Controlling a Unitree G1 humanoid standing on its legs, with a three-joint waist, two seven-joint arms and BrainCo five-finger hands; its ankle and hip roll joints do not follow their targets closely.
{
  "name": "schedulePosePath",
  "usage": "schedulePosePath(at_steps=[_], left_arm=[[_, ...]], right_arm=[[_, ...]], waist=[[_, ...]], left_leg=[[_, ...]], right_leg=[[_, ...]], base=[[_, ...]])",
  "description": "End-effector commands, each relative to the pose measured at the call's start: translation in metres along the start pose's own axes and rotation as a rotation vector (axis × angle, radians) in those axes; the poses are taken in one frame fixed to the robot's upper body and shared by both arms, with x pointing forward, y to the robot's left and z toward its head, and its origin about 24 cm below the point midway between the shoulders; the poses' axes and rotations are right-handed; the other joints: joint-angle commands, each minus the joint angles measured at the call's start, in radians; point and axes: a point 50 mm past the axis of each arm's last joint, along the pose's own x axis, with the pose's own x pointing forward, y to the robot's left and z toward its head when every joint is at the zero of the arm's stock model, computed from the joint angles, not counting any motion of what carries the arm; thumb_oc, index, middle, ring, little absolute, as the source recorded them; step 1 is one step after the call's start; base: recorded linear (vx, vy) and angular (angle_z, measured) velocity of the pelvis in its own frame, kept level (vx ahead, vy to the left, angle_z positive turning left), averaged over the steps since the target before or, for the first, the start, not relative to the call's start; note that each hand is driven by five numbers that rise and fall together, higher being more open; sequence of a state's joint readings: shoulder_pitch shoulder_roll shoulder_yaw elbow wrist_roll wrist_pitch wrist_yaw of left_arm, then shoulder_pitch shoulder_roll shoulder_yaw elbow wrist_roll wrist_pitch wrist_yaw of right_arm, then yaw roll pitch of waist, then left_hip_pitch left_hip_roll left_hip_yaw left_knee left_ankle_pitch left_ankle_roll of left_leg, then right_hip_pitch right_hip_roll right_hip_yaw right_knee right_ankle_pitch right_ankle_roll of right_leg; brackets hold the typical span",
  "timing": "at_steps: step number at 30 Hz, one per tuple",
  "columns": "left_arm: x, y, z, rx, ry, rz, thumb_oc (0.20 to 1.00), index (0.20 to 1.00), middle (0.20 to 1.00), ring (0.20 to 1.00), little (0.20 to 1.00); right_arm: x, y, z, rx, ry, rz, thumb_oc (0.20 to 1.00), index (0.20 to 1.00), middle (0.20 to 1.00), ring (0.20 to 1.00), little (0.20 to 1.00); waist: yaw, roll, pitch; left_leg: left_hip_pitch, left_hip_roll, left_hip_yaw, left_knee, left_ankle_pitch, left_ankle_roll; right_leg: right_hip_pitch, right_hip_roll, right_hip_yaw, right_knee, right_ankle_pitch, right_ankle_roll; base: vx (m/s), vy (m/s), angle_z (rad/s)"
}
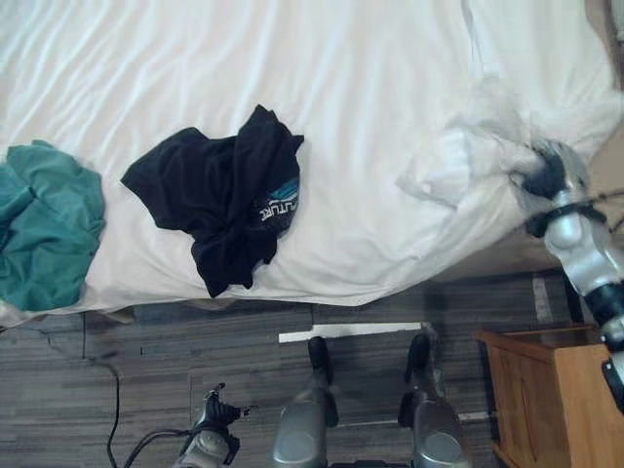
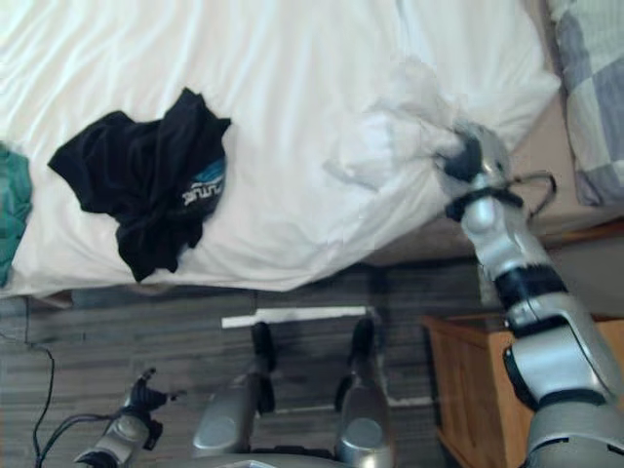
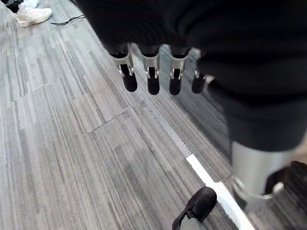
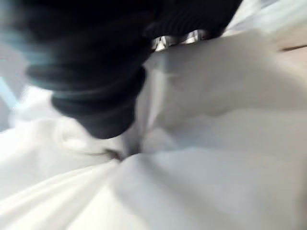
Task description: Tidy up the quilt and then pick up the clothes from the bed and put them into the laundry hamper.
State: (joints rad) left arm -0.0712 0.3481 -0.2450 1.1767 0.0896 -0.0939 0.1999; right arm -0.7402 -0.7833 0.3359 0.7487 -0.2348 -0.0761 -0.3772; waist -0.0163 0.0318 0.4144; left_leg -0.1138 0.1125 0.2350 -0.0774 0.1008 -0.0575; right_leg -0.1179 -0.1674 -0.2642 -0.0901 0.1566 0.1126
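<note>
The white quilt (image 1: 322, 117) lay spread over the bed, bunched into a rumpled heap at its right corner, where the robot's right hand (image 2: 475, 156) was buried in the folds; from where I stood I could not tell whether its fingers had closed on the cloth. The left hand (image 3: 152, 72) hung low over the grey floor (image 3: 72, 143), fingers straight and holding nothing. A black T-shirt (image 1: 229, 195) sat crumpled near the bed's front edge, and a green garment (image 1: 44, 234) lay at the left end. All of it looked soft, light and floppy; I judged the quilt best pinched at its corner hem, the shirts gathered at their bunched middles. A wooden nightstand (image 1: 551, 390) stood beside the bed.
</note>
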Motion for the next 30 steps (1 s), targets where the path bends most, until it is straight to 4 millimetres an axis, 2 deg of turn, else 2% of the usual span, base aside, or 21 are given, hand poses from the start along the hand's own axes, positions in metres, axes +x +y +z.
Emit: schedulePosePath(at_steps=[1,2,4,5,6,9,10,12,13,15,17,18,19,20,21,23,25,26,27,28,30], left_arm=[[-0.005,-0.004,-0.027,0.015,0.131,-0.004,1.000,1.000,1.000,1.000,1.000],[-0.005,-0.004,-0.027,0.016,0.131,-0.004,1.000,1.000,1.000,1.000,1.000],[-0.009,-0.007,-0.039,-0.053,0.215,-0.003,1.000,1.000,1.000,1.000,1.000],[-0.009,-0.007,-0.040,-0.050,0.215,-0.003,1.000,1.000,1.000,1.000,1.000],[-0.010,-0.007,-0.046,-0.078,0.255,0.004,1.000,1.000,1.000,1.000,1.000],[-0.011,-0.007,-0.048,-0.083,0.265,-0.001,1.000,1.000,1.000,1.000,1.000],[-0.011,-0.007,-0.048,-0.077,0.258,-0.003,1.000,1.000,1.000,1.000,1.000],[-0.010,-0.007,-0.045,-0.075,0.246,-0.004,1.000,1.000,1.000,1.000,1.000],[-0.009,-0.006,-0.042,-0.067,0.228,-0.007,1.000,1.000,1.000,1.000,1.000],[-0.009,-0.006,-0.040,-0.067,0.222,-0.007,1.000,1.000,1.000,1.000,1.000],[-0.006,-0.005,-0.033,-0.046,0.192,-0.009,1.000,1.000,1.000,1.000,1.000],[-0.006,-0.005,-0.033,-0.046,0.192,-0.009,1.000,1.000,1.000,1.000,1.000],[-0.003,-0.002,-0.025,-0.022,0.160,-0.003,1.000,1.000,1.000,1.000,1.000],[-0.003,-0.002,-0.025,-0.026,0.159,-0.002,1.000,1.000,1.000,1.000,1.000],[-0.001,0.001,-0.017,-0.017,0.128,0.010,1.000,1.000,1.000,1.000,1.000],[0.000,0.002,-0.013,-0.021,0.118,0.018,1.000,1.000,1.000,1.000,1.000],[0.003,0.005,-0.004,-0.025,0.088,0.041,1.000,1.000,1.000,1.000,1.000],[0.004,0.006,0.000,-0.028,0.075,0.056,1.000,1.000,1.000,1.000,1.000],[0.004,0.006,-0.001,-0.029,0.076,0.056,1.000,1.000,1.000,1.000,1.000],[0.004,0.005,0.001,-0.033,0.072,0.058,1.000,1.000,1.000,1.000,1.000],[0.005,0.007,0.010,-0.057,0.047,0.072,1.000,1.000,1.000,1.000,1.000]], right_arm=[[-0.041,0.021,-0.073,0.053,0.348,0.007,1.000,1.000,1.000,1.000,1.000],[-0.041,0.021,-0.073,0.053,0.348,0.007,1.000,1.000,1.000,1.000,1.000],[-0.100,0.025,-0.129,0.290,0.662,-0.134,1.000,1.000,1.000,1.000,1.000],[-0.102,0.026,-0.130,0.290,0.666,-0.134,1.000,1.000,1.000,1.000,1.000],[-0.130,0.021,-0.153,0.442,0.834,-0.311,1.000,1.000,1.000,1.000,1.000],[-0.142,0.013,-0.162,0.508,0.898,-0.435,1.000,1.000,1.000,1.000,1.000],[-0.143,-0.001,-0.164,0.558,0.894,-0.566,1.000,1.000,1.000,1.000,1.000],[-0.135,-0.012,-0.159,0.576,0.843,-0.621,1.000,1.000,1.000,1.000,1.000],[-0.116,-0.026,-0.142,0.578,0.709,-0.637,0.200,0.200,0.200,0.200,0.200],[-0.108,-0.030,-0.135,0.570,0.660,-0.638,0.200,0.200,0.200,0.200,0.200],[-0.071,-0.046,-0.095,0.578,0.436,-0.610,0.200,0.200,0.200,0.200,0.200],[-0.071,-0.046,-0.094,0.578,0.435,-0.610,0.200,0.200,0.200,0.200,0.200],[-0.045,-0.054,-0.059,0.609,0.272,-0.578,0.200,0.200,0.200,0.200,0.200],[-0.044,-0.054,-0.057,0.610,0.269,-0.579,0.200,0.200,0.200,0.200,0.200],[-0.025,-0.059,-0.027,0.627,0.161,-0.555,0.200,0.200,0.200,0.200,0.200],[-0.017,-0.059,-0.015,0.644,0.127,-0.548,0.200,0.200,0.200,0.200,0.200],[-0.006,-0.049,0.007,0.676,0.094,-0.506,0.200,0.200,0.200,0.200,0.200],[-0.003,-0.027,0.018,0.698,0.119,-0.440,0.200,0.200,0.200,0.200,0.200],[-0.002,-0.026,0.019,0.698,0.119,-0.439,0.200,0.200,0.200,0.200,0.200],[-0.005,-0.011,0.018,0.699,0.152,-0.397,0.200,0.200,0.200,0.200,0.200],[-0.023,0.042,0.003,0.692,0.321,-0.245,0.200,0.200,0.200,0.200,0.200]], waist=[[-0.032,-0.053,-0.101],[-0.032,-0.053,-0.102],[-0.073,-0.057,-0.141],[-0.071,-0.058,-0.143],[-0.091,-0.058,-0.161],[-0.097,-0.059,-0.173],[-0.107,-0.062,-0.181],[-0.107,-0.064,-0.184],[-0.108,-0.067,-0.185],[-0.107,-0.070,-0.185],[-0.097,-0.071,-0.164],[-0.098,-0.071,-0.165],[-0.084,-0.069,-0.132],[-0.087,-0.069,-0.130],[-0.071,-0.067,-0.091],[-0.066,-0.068,-0.072],[-0.052,-0.063,-0.029],[-0.043,-0.055,0.005],[-0.045,-0.055,0.004],[-0.040,-0.051,0.015],[-0.036,-0.041,0.038]], left_leg=[[0.044,0.053,0.028,0.031,-0.075,-0.073],[0.043,0.052,0.029,0.031,-0.075,-0.073],[0.079,0.057,0.038,0.018,-0.080,-0.073],[0.079,0.056,0.038,0.018,-0.080,-0.073],[0.097,0.061,0.044,0.013,-0.091,-0.074],[0.105,0.061,0.044,0.011,-0.098,-0.073],[0.108,0.060,0.048,0.008,-0.097,-0.073],[0.109,0.062,0.051,0.007,-0.097,-0.073],[0.112,0.064,0.054,0.007,-0.106,-0.075],[0.105,0.063,0.056,0.006,-0.098,-0.075],[0.089,0.067,0.052,0.015,-0.093,-0.078],[0.088,0.067,0.052,0.015,-0.093,-0.078],[0.067,0.070,0.046,0.031,-0.090,-0.081],[0.063,0.070,0.046,0.034,-0.090,-0.080],[0.034,0.073,0.038,0.072,-0.099,-0.082],[0.007,0.074,0.033,0.098,-0.097,-0.081],[-0.040,0.080,0.022,0.148,-0.104,-0.083],[-0.094,0.088,0.006,0.210,-0.119,-0.085],[-0.098,0.090,0.004,0.220,-0.129,-0.086],[-0.118,0.092,-0.002,0.245,-0.135,-0.087],[-0.178,0.103,-0.025,0.327,-0.162,-0.080]], right_leg=[[-0.061,-0.029,0.043,0.048,-0.102,0.052],[-0.062,-0.029,0.043,0.048,-0.102,0.052],[-0.028,-0.028,0.041,0.036,-0.104,0.055],[-0.028,-0.028,0.040,0.036,-0.104,0.056],[-0.013,-0.024,0.040,0.035,-0.112,0.057],[-0.008,-0.022,0.042,0.035,-0.116,0.058],[-0.011,-0.019,0.047,0.033,-0.113,0.058],[-0.012,-0.018,0.050,0.031,-0.112,0.060],[-0.014,-0.015,0.053,0.029,-0.113,0.064],[-0.024,-0.016,0.055,0.030,-0.107,0.062],[-0.045,-0.016,0.065,0.035,-0.104,0.062],[-0.046,-0.016,0.065,0.036,-0.104,0.062],[-0.066,-0.019,0.073,0.048,-0.105,0.058],[-0.070,-0.019,0.074,0.050,-0.105,0.058],[-0.091,-0.024,0.080,0.084,-0.118,0.053],[-0.111,-0.030,0.084,0.107,-0.119,0.048],[-0.151,-0.041,0.087,0.168,-0.138,0.041],[-0.189,-0.055,0.090,0.229,-0.165,0.038],[-0.193,-0.055,0.089,0.239,-0.174,0.039],[-0.206,-0.060,0.088,0.264,-0.183,0.039],[-0.254,-0.074,0.087,0.344,-0.205,0.034]], base=[[0.08,0.015,-0.05],[0.10,0.027,0.02],[0.15,0.036,-0.02],[0.16,0.042,-0.11],[0.07,0.023,-0.10],[0.07,0.014,-0.19],[0.09,0.030,-0.21],[0.04,0.020,-0.25],[-0.01,-0.001,-0.31],[0.00,0.002,-0.21],[-0.04,-0.007,-0.11],[-0.14,-0.013,-0.04],[-0.09,-0.001,0.05],[-0.16,-0.017,0.05],[-0.12,-0.033,0.08],[-0.12,-0.033,0.08],[-0.14,-0.040,0.20],[-0.10,-0.038,0.17],[-0.09,-0.040,0.13],[-0.07,-0.022,0.22],[-0.10,-0.009,0.31]])
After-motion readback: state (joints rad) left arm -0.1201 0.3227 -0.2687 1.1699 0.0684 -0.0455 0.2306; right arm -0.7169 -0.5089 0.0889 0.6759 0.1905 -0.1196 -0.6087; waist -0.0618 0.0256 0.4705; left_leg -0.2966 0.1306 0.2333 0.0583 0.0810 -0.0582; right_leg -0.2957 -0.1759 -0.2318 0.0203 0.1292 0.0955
